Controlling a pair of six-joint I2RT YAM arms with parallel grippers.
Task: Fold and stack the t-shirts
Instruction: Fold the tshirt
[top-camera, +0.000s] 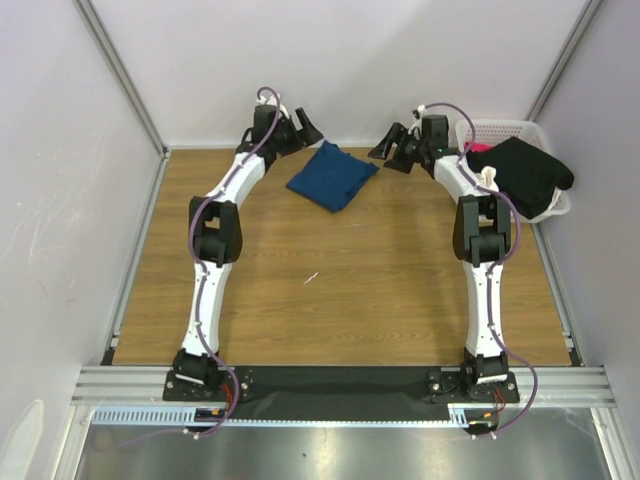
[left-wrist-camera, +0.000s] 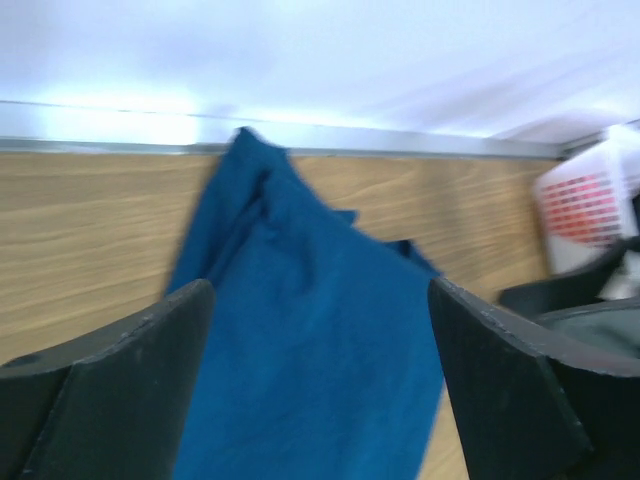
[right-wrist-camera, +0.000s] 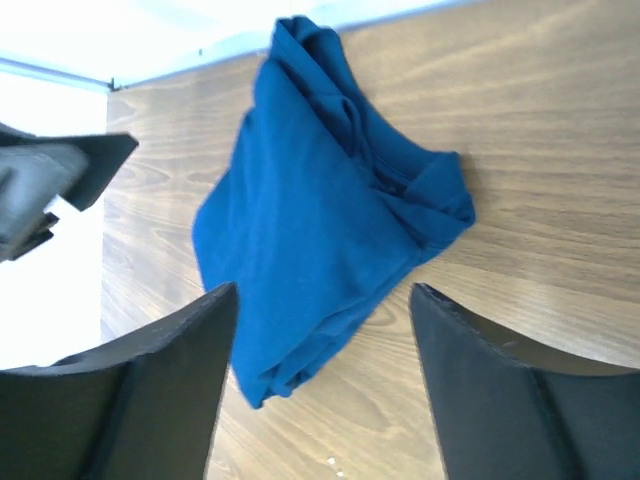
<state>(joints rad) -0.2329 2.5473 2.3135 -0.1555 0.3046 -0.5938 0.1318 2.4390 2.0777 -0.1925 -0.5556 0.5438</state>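
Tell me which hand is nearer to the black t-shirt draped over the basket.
Right. The right hand sits left of the black t-shirt in the top view; the left hand is farther off, beyond the blue t-shirt.

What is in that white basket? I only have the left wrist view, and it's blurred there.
Observer: A black t-shirt drapes over the basket, with pink cloth showing beside it.
Operator: Is the right gripper holding the blue shirt?
Observer: No, the right gripper is open and empty; the blue t-shirt lies on the table.
Operator: Folded?
Observer: Roughly, a compact diamond-shaped bundle near the table's far edge.
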